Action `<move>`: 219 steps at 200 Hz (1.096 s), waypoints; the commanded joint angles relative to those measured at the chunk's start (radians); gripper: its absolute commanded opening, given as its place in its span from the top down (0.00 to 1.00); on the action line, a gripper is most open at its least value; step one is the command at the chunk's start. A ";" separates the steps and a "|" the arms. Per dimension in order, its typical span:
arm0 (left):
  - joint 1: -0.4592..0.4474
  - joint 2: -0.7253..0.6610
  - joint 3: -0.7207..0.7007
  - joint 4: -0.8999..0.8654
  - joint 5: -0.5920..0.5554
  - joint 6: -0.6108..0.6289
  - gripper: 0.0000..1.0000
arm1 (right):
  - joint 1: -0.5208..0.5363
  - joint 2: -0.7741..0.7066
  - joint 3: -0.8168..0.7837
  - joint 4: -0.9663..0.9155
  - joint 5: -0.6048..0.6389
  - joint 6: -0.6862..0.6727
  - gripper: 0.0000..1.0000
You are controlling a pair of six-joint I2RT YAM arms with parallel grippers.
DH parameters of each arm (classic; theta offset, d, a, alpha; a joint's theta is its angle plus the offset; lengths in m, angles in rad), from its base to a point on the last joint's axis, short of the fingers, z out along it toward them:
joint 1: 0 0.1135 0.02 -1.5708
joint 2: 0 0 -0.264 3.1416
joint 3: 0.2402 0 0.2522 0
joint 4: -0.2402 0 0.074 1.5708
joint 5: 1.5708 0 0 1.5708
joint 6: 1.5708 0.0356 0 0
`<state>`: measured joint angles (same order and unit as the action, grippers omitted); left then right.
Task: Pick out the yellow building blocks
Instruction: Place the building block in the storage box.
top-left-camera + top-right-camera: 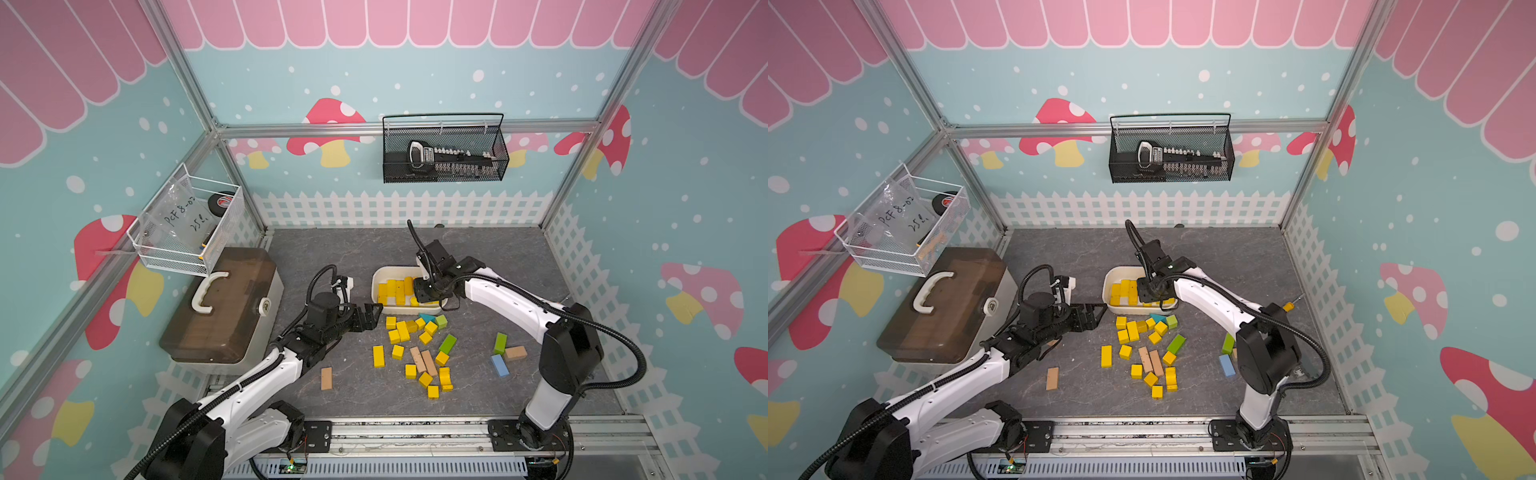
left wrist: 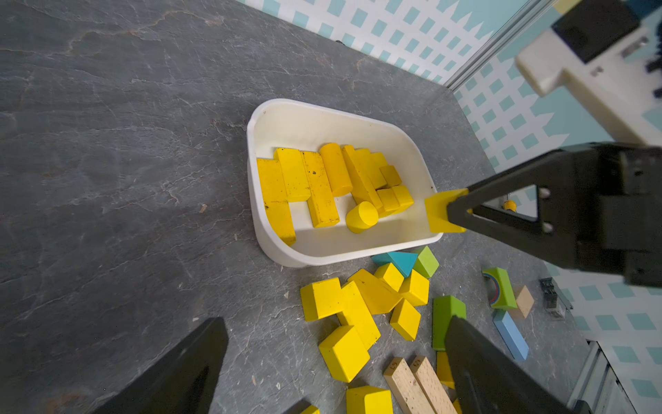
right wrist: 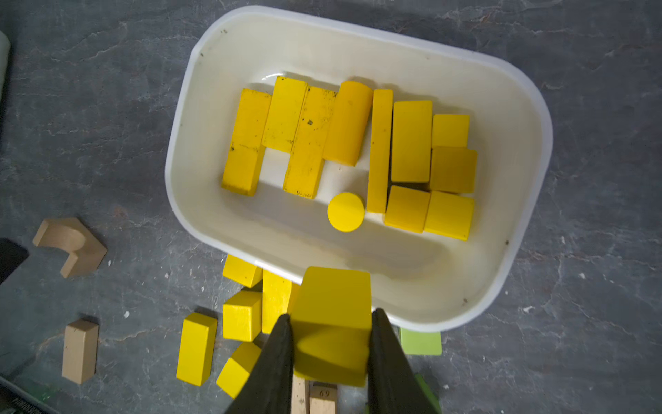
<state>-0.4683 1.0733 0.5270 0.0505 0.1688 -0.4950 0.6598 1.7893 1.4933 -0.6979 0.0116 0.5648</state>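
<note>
Right gripper (image 3: 330, 315): we note both fingers (image 3: 276, 358) pinching one yellow block (image 3: 333, 294) by its sides, over the rim of the white tub (image 3: 358, 34). Ahead of the fingertips, inside the tub, lie more yellow building blocks (image 3: 308, 143): bars, cubes, two cylinders.

Left gripper (image 2: 335, 320): fingers spread wide, holding nothing. Ahead of and between them we see a loose yellow heap (image 2: 358, 308) on the grey table (image 2: 107, 143), beside a green block (image 2: 447, 315) and a teal block (image 2: 397, 260).

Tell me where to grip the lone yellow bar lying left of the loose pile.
Take the yellow bar at mid-length, across its two long sides, coming straight down from above. It lies flat and alone, both long sides are free, and that is its narrow span.
</note>
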 commanded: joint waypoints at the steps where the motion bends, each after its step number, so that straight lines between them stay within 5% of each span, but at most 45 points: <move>1: 0.011 -0.021 -0.020 0.025 0.009 -0.016 0.01 | -0.004 0.061 0.067 -0.002 -0.009 -0.025 0.74; 219: 0.022 -0.016 -0.023 0.032 0.021 -0.024 0.01 | -0.005 0.101 0.080 0.001 -0.033 -0.016 0.64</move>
<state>-0.4526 1.0637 0.5152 0.0582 0.1772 -0.5129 0.6579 1.8893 1.5661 -0.6907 -0.0162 0.5545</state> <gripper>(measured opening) 0.993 0.366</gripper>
